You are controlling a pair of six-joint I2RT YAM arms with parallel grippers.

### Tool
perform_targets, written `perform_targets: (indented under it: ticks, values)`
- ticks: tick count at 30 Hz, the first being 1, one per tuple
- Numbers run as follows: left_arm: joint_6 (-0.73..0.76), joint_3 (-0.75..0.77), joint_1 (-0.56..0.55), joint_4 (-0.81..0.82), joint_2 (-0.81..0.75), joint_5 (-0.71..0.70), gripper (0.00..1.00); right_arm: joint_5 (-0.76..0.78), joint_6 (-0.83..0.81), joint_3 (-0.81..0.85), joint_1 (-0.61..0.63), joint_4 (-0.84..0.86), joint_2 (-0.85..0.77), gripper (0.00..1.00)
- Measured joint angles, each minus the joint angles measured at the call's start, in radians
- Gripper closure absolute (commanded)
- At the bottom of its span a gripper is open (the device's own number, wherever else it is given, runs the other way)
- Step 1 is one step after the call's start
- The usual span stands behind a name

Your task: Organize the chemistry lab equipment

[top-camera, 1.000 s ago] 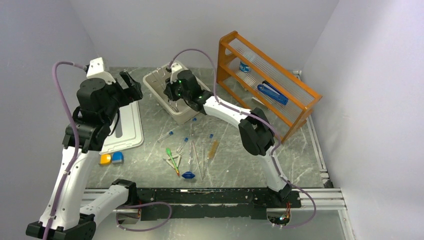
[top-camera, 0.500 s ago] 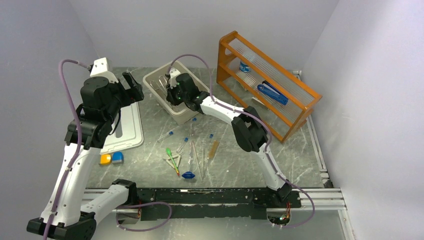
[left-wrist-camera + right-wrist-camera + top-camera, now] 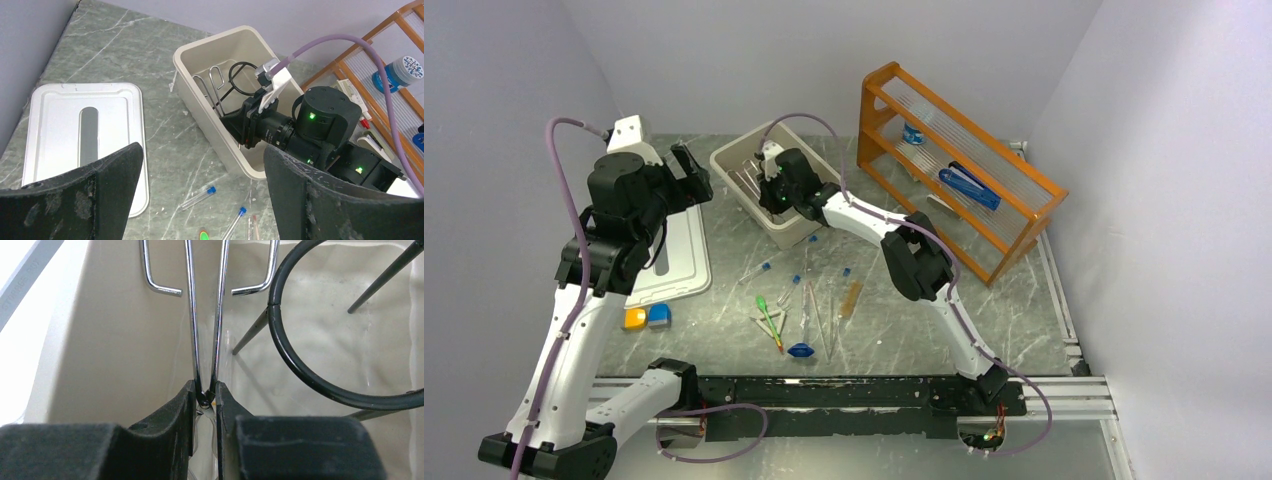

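Observation:
My right gripper (image 3: 205,395) is inside the beige bin (image 3: 744,160) and shut on the joined end of the metal tweezers (image 3: 192,315), whose arms point away into the bin. The black wire ring stand (image 3: 280,355) lies in the bin just right of them and also shows in the left wrist view (image 3: 239,80). My left gripper (image 3: 686,175) is open and empty, held high beside the bin. Blue-capped test tubes (image 3: 757,270) (image 3: 198,197), green droppers (image 3: 769,318), glass rods (image 3: 819,320) and an amber-handled tool (image 3: 852,297) lie loose on the table.
The bin's white lid (image 3: 674,255) lies flat at the left. An orange block (image 3: 634,318) and a blue block (image 3: 659,315) sit by its near edge. The orange wooden shelf rack (image 3: 954,170) stands at the back right with blue items on it.
My right arm's elbow has swung left and its gripper has shifted slightly within the bin, still holding the tweezers. My left arm has shifted a little to the right.

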Motion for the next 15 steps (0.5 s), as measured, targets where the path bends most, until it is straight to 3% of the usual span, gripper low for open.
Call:
perform_targets:
  ticks: [3, 15]
  values:
    - [0.001, -0.004, 0.000, -0.002, -0.001, 0.000, 0.07, 0.000, 0.005, 0.010, 0.000, -0.006, 0.000, 0.73]
    - [0.007, -0.004, 0.000, -0.007, -0.002, 0.002, 0.06, 0.004, 0.060, 0.048, 0.000, -0.021, -0.011, 0.60]
